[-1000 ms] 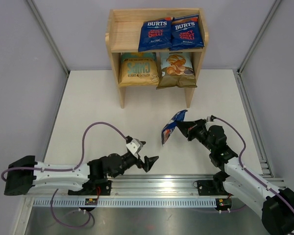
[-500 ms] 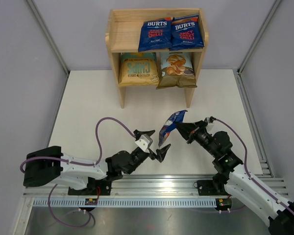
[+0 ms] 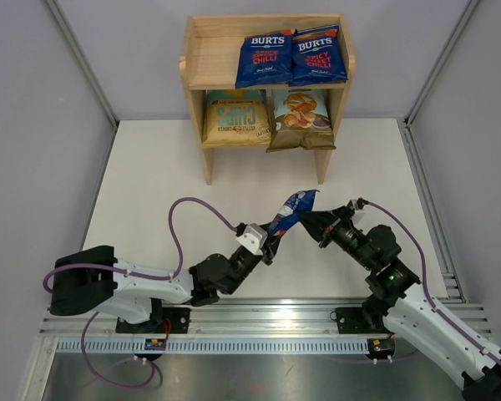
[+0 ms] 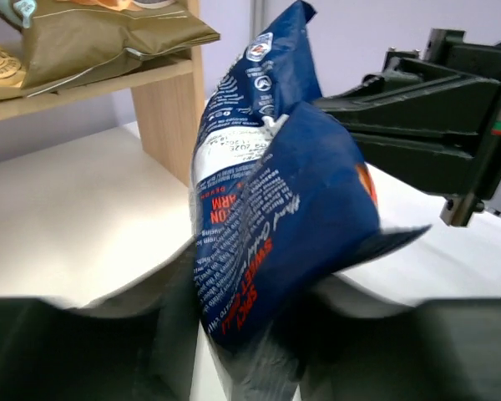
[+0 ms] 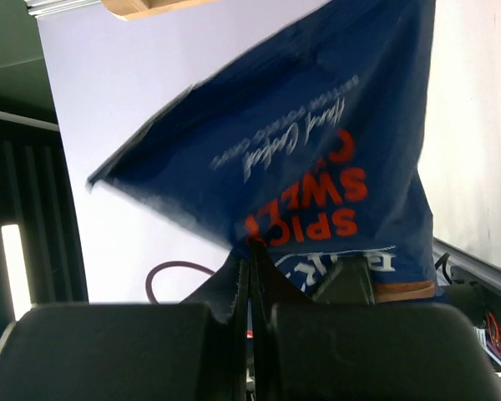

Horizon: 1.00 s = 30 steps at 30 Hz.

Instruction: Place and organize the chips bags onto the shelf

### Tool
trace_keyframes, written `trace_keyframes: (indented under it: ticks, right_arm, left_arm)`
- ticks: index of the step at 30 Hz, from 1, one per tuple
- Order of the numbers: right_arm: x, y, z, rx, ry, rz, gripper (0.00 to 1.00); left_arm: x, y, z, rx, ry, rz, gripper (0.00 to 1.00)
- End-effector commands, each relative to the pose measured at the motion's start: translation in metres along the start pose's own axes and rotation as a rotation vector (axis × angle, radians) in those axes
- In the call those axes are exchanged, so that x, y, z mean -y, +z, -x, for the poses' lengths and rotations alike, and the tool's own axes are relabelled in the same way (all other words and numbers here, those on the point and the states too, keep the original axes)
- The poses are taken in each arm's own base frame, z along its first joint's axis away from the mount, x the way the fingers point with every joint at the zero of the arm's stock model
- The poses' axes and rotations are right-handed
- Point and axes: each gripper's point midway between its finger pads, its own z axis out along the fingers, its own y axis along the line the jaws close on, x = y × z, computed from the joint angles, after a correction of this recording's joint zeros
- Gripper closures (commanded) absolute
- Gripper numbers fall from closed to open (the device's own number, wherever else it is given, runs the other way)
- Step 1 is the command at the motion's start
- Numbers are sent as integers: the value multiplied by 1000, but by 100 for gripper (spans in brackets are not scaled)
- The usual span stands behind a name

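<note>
A small dark-blue Burts chips bag [image 3: 290, 210] hangs above the table between the two arms. My right gripper [image 3: 305, 219] is shut on its upper edge; the right wrist view shows the jaws [image 5: 252, 259] pinching the bag [image 5: 317, 159]. My left gripper [image 3: 270, 242] has closed round the bag's lower end; its wrist view shows the bag [image 4: 275, 209] wedged between the left gripper's fingers [image 4: 250, 351]. The wooden shelf [image 3: 209, 58] holds two Burts bags [image 3: 265, 60] [image 3: 318, 55] on top, with a yellow bag [image 3: 236, 117] and a pale-blue-and-brown bag [image 3: 299, 119] below.
The left part of the shelf's top tier is bare wood. A metal rail [image 3: 259, 316] runs along the near edge under both arm bases. A purple cable [image 3: 192, 207] loops above the left arm. Grey walls enclose the white table [image 3: 159, 175].
My left arm has reached right and forward to the hanging bag, and its jaws have closed from wide open onto the bag's lower end. The right arm rose slightly, still holding the bag.
</note>
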Motion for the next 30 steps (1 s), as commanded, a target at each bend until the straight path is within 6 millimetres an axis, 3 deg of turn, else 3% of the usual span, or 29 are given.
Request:
trace_keyframes:
  ticks: [1, 4, 5, 6, 7, 8, 9, 10, 12, 14, 16, 19, 20, 24, 26, 27, 28, 30]
  right_arm:
    - [-32, -5, -10, -21, -18, 81, 100]
    - [-34, -8, -7, 1, -50, 83, 92]
    - [-34, -9, -5, 18, -70, 77, 73]
    - [-35, -10, -3, 35, -133, 73, 61]
    - [-48, -13, -4, 50, -174, 88, 48]
    - [-38, -14, 6, 102, -262, 30, 23]
    - [-58, -20, 5, 123, -318, 60, 17]
    - [-45, -23, 14, 164, -365, -20, 13]
    - [-60, -32, 25, 239, -506, -28, 5]
    - [-57, -36, 30, 252, -663, -66, 4]
    - [-67, -33, 21, 199, -786, -34, 4]
    - [-74, -28, -19, -36, -977, 73, 4]
    - [-72, -31, -40, -158, -1015, 126, 4]
    - [-82, -40, -85, -402, -1015, 303, 5]
    - [-99, -50, -104, -479, -979, 439, 5]
    - [-93, -47, -106, -507, -948, 454, 5]
    - [-111, -53, -114, -509, -967, 573, 5]
    - [-113, -53, -121, -569, -906, 600, 5]
  left_arm:
    - [-7, 6, 41, 106, -68, 67, 79]
    - [-9, -1, 52, 117, -115, 57, 86]
    - [-9, -3, 50, 101, -118, 48, 87]
    - [-11, -7, 61, 119, -163, 46, 87]
    - [-10, -9, 62, 117, -173, 30, 87]
    - [-10, -11, 59, 94, -153, 18, 87]
    - [-9, -15, 68, 103, -224, 4, 87]
    - [-7, -18, 65, 80, -223, -17, 87]
    - [-6, -25, 66, 64, -281, -34, 87]
    - [-8, -35, 78, 63, -333, -80, 86]
    - [-8, -46, 96, 73, -440, -152, 86]
    - [-5, -61, 112, 75, -572, -233, 85]
    - [-13, -68, 127, 113, -612, -239, 85]
    - [-18, -83, 159, 146, -732, -275, 87]
    - [-14, -87, 175, 158, -770, -317, 87]
    - [-8, -89, 180, 153, -801, -351, 87]
    - [-5, -90, 190, 178, -827, -380, 87]
    - [5, -92, 196, 181, -875, -444, 87]
